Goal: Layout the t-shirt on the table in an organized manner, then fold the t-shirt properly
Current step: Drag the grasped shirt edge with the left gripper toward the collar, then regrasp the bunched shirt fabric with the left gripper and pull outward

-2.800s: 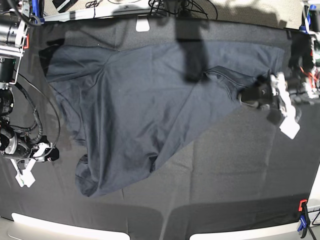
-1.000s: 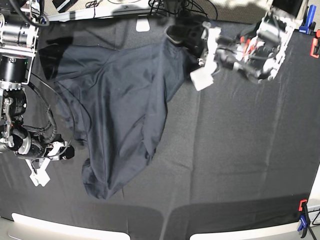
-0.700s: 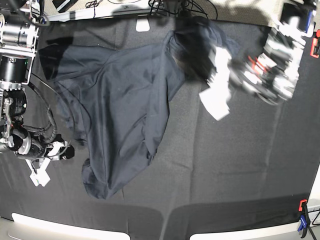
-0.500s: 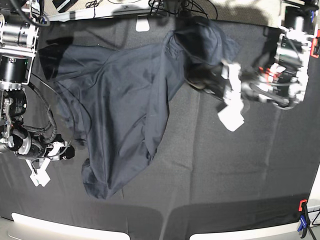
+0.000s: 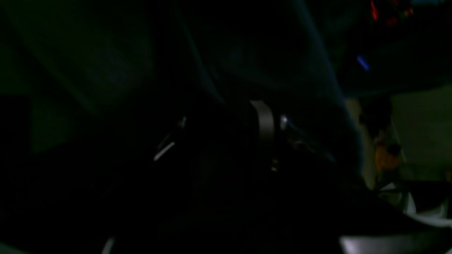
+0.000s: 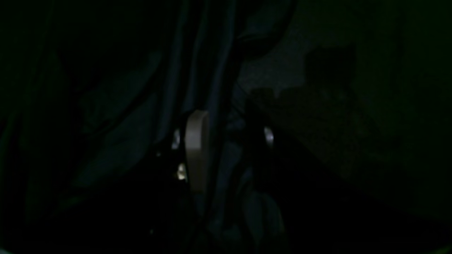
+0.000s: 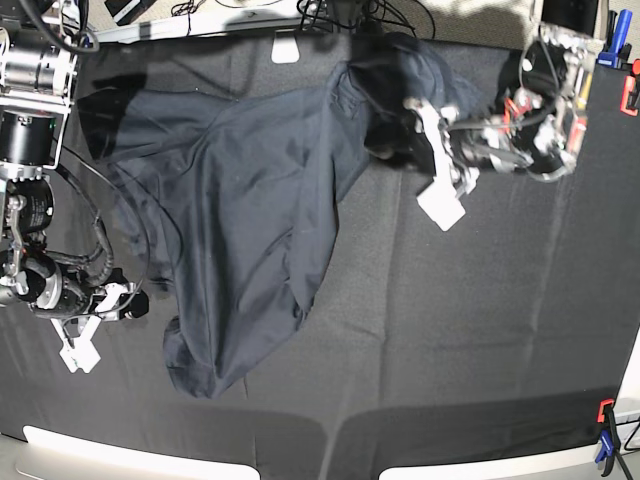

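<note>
The dark t-shirt [image 7: 250, 200] lies crumpled across the left half of the table [image 7: 480, 330], with one end bunched at the far centre [image 7: 410, 70]. My left gripper [image 7: 425, 155] hovers just right of that bunch, its white fingers part open; no cloth shows held between them. The left wrist view is almost black, showing the fingers [image 5: 265, 121] over dark fabric. My right gripper [image 7: 98, 322] rests by the shirt's left edge. In the right wrist view its fingers [image 6: 196, 151] stand apart with shirt folds [image 6: 219, 88] visible beyond them.
A blue and orange clamp [image 7: 605, 440] grips the near right edge, and more clamps [image 7: 625, 70] sit at the far right corner. A white tag [image 7: 285, 50] and cables [image 7: 340, 12] lie along the far edge. The right arm's base [image 7: 30, 90] stands at far left.
The left gripper carried the shirt's right side over to the far centre, then let it drop there. Its jaws have narrowed and it has shifted slightly up. The right arm stayed still.
</note>
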Controlling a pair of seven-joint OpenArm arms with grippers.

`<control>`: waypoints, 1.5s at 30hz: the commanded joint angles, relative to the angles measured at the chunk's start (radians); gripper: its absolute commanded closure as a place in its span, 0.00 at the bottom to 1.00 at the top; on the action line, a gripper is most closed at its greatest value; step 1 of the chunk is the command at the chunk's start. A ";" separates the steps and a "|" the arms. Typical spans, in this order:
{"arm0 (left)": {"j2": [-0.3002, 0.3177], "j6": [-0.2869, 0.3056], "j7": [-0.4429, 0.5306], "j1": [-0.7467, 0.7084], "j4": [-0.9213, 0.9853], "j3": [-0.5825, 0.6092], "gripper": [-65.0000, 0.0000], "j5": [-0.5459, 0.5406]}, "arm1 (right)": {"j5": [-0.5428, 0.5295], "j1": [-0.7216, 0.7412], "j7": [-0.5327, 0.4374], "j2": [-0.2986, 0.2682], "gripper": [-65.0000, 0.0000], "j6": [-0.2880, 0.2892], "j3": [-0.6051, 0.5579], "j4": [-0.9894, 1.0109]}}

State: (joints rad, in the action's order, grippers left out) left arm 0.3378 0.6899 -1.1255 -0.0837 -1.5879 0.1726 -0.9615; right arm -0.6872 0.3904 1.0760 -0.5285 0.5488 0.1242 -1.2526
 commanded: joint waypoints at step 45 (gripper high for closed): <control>0.059 0.008 0.024 0.103 -0.014 -0.380 0.59 -0.014 | -0.019 0.028 -0.013 -0.017 0.70 0.003 0.006 -0.015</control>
State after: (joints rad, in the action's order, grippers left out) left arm 0.3840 0.6907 -1.1355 0.0055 -1.5867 -0.2024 -0.9634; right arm -0.6872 0.3904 1.0828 -0.5293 0.5488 0.1242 -1.2526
